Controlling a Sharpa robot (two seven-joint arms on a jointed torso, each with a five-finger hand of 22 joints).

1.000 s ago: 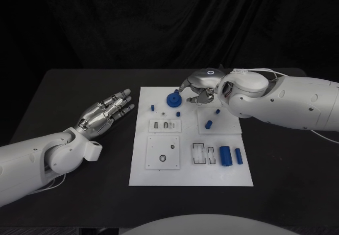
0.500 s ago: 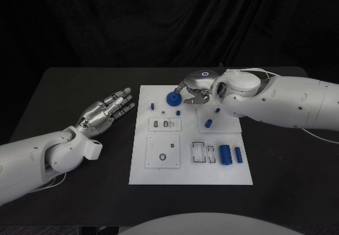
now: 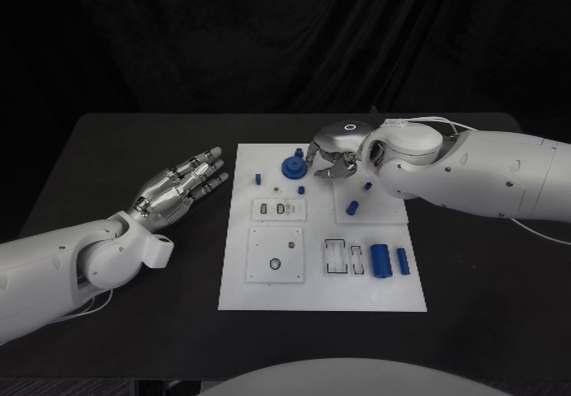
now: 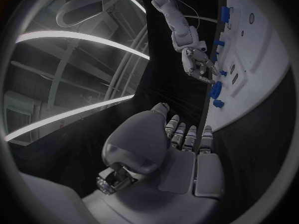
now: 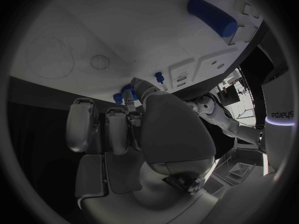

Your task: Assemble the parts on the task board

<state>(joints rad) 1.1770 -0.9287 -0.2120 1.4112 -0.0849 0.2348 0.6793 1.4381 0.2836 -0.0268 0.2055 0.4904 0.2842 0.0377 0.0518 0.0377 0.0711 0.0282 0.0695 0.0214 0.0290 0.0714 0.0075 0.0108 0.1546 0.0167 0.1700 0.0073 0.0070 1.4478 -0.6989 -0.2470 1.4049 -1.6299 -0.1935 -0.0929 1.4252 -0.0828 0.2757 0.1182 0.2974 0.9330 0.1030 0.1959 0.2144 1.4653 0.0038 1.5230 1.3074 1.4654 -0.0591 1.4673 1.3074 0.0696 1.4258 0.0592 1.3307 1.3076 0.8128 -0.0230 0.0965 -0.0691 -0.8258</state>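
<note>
Lying flat: white task board (image 3: 321,289), blue parts (image 3: 379,261) | left hand (image 3: 178,186) fingers spread, empty | right hand (image 3: 334,157) grip unclear

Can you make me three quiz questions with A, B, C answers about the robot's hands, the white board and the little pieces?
1. Where is the right hand?
A. over the task board's far end
B. off the table
C. on the left arm
2. What colour is the large cylinder?
A. red
B. blue
C. yellow
3. How is the left hand?
A. gripping a part
B. a fist
C. open, fingers spread

Answers: 1 A, it hangs by the round blue part at the far end. 2 B, plainly blue. 3 C, fingers apart beside the board, holding nothing.
</note>
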